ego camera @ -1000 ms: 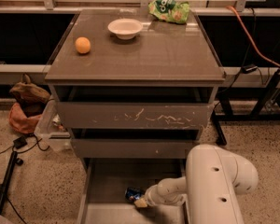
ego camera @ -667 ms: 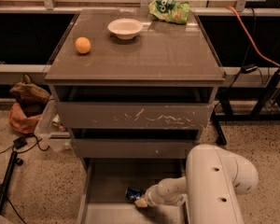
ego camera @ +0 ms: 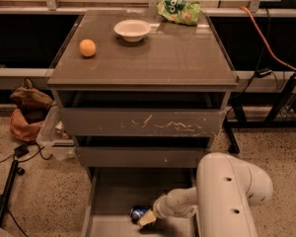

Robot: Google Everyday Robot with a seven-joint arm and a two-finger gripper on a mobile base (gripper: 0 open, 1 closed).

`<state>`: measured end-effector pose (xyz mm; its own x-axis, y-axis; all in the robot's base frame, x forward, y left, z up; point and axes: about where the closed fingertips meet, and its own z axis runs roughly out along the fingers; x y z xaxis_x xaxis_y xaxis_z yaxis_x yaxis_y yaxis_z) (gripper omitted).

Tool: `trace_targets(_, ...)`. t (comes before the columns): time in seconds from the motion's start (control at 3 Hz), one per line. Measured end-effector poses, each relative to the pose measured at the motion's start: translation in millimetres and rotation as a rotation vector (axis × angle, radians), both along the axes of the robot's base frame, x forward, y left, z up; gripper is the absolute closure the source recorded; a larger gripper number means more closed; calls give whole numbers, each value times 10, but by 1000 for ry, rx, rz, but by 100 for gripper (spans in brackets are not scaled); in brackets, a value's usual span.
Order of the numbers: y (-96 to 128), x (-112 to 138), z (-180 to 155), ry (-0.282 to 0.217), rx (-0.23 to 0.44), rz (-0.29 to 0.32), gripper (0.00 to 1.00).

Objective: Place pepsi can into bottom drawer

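Can [ego camera: 136, 213] sits in the bottom drawer [ego camera: 117, 191] around 6 o'clock, gripper [ego camera: 147, 218] touching at its 4 o'clock, can't tell if it's clamped; probably light, slick, dents easy, so grab mid-body.

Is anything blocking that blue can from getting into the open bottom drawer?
Nothing visible does. The pepsi can is down inside the bottom drawer, which is pulled open, with the gripper right against it. No other object shows in the drawer.
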<state>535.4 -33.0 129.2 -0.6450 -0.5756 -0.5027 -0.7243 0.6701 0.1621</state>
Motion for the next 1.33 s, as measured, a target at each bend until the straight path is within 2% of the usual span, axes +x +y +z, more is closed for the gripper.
trace_targets(0.33, 0, 0, 0, 0, 0, 0, 0)
trace_targets(0.67, -284, 10, 364, -30, 3, -41, 0)
trace_targets(1.0, -731, 14, 813, -64, -3, -124, 0)
trace_targets(1.33, -1463, -172, 1486, -104, -52, -290, 0)
